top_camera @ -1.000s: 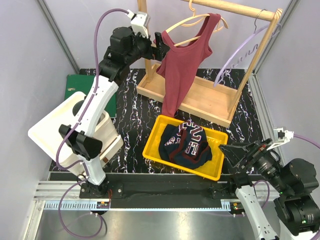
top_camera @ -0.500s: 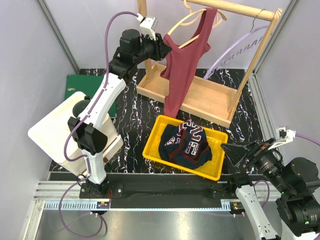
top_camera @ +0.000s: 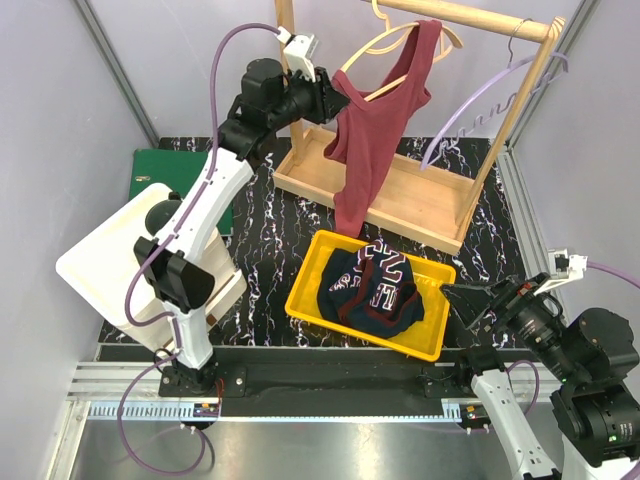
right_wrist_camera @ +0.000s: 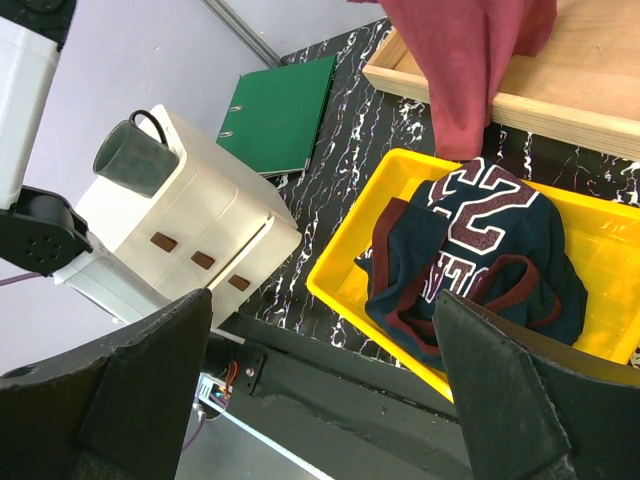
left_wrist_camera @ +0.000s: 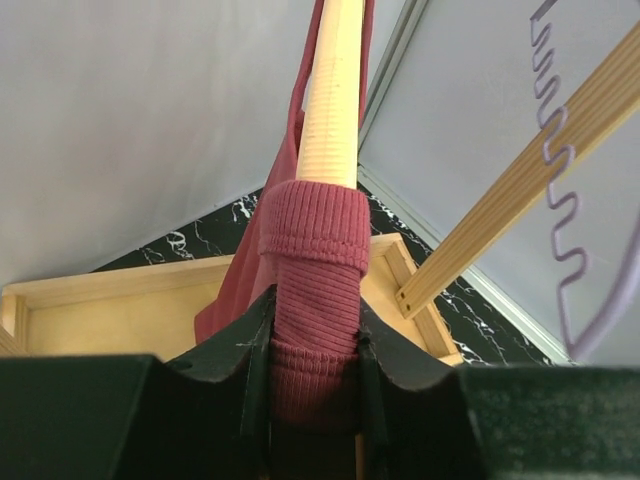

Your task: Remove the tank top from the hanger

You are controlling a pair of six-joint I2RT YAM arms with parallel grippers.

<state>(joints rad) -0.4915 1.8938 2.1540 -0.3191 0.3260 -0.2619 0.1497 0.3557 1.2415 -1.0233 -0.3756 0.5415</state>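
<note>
A dark red ribbed tank top (top_camera: 372, 135) hangs from a wooden hanger (top_camera: 385, 38) on the rack's top rail (top_camera: 470, 15). My left gripper (top_camera: 333, 92) is high up at the hanger's left end, shut on the tank top's shoulder strap. In the left wrist view the ribbed strap (left_wrist_camera: 315, 250) is bunched round the tip of the hanger arm (left_wrist_camera: 335, 90) and pinched between the black jaws of the left gripper (left_wrist_camera: 315, 370). My right gripper (top_camera: 478, 300) stays high by the tray's right side, open and empty; its view shows the tank top's hem (right_wrist_camera: 465, 60).
A yellow tray (top_camera: 308, 290) below the tank top holds a navy jersey (top_camera: 375, 285). The rack's wooden base (top_camera: 420, 200) lies behind it. A purple hanger (top_camera: 480, 105) hangs at the rail's right. At the left are a white drawer unit (top_camera: 100, 260), a mug (right_wrist_camera: 135, 155) and a green binder (top_camera: 150, 170).
The left gripper moved to the right, to the hanger's end and went from open to shut on the strap. The tank top and hanger swung slightly. The right arm barely shifted.
</note>
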